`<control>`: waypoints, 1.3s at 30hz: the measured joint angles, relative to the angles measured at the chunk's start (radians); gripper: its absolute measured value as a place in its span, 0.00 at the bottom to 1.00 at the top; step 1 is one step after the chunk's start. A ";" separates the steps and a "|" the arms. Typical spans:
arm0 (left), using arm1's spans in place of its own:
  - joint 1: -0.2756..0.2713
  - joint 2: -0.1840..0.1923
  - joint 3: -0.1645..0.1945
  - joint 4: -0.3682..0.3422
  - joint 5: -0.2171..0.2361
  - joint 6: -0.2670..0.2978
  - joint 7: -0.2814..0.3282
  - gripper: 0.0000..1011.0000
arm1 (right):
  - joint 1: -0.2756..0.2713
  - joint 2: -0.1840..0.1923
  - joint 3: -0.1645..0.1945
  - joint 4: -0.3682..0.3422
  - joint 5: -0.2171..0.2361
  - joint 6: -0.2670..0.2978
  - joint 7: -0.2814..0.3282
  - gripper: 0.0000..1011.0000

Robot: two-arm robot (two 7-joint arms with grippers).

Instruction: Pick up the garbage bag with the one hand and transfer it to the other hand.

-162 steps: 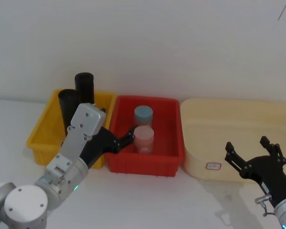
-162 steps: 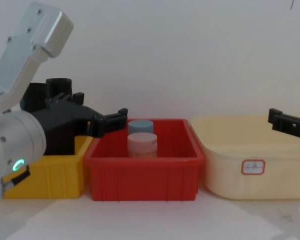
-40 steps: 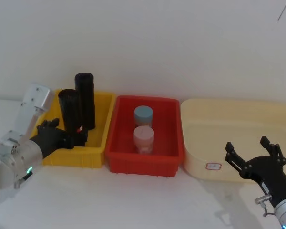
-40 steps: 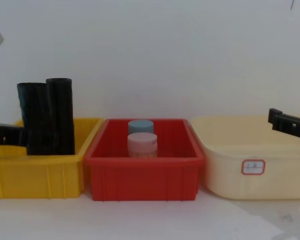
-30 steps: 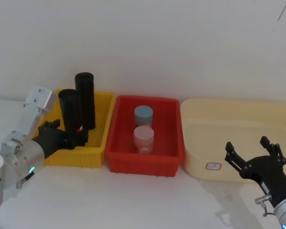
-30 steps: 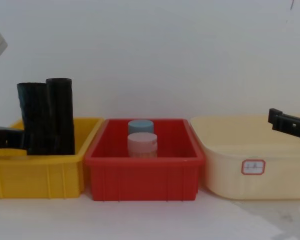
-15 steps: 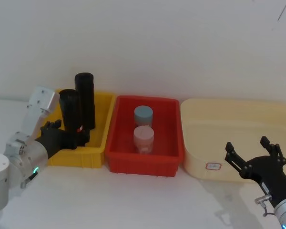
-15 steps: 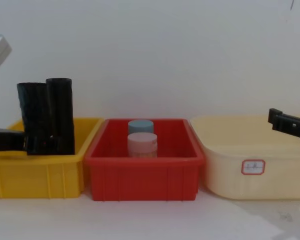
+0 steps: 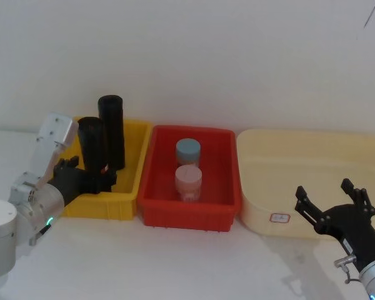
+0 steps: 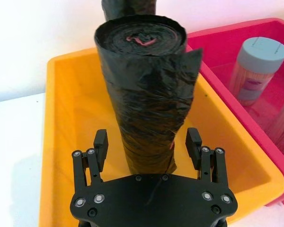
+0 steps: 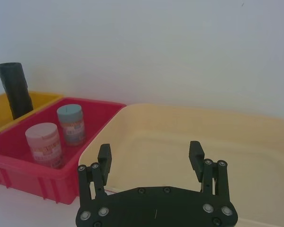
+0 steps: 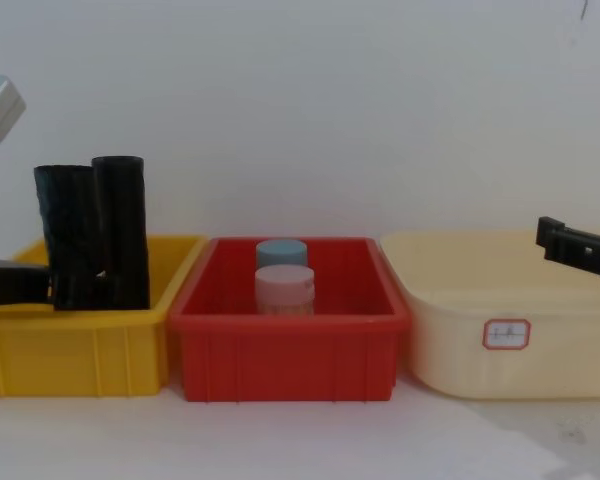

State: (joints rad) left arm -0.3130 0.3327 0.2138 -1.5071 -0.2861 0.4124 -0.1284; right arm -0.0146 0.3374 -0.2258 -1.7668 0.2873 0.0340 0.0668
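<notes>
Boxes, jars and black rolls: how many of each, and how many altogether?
Boxes: 3, yellow box, red box, cream box
Jars: 2, blue-lid jar, pink-lid jar
Black rolls: 2, crinkled roll, smooth roll
Total: 7

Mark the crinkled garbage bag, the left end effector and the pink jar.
garbage bag [image 10: 144,94]: left wrist view, middle of its crinkled side.
left end effector [image 10: 146,138]: left wrist view, midway between its open fingertips, which flank the bag.
pink jar [image 9: 189,181]: head view, middle of its body.
</notes>
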 joint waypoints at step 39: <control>-0.063 -0.029 0.004 0.087 0.034 -0.013 -0.035 0.97 | 0.000 0.000 0.000 0.000 0.000 0.000 0.000 0.99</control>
State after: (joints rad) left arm -0.3762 0.3034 0.2177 -1.4206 -0.2519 0.3995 -0.1630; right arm -0.0146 0.3375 -0.2258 -1.7668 0.2873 0.0341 0.0668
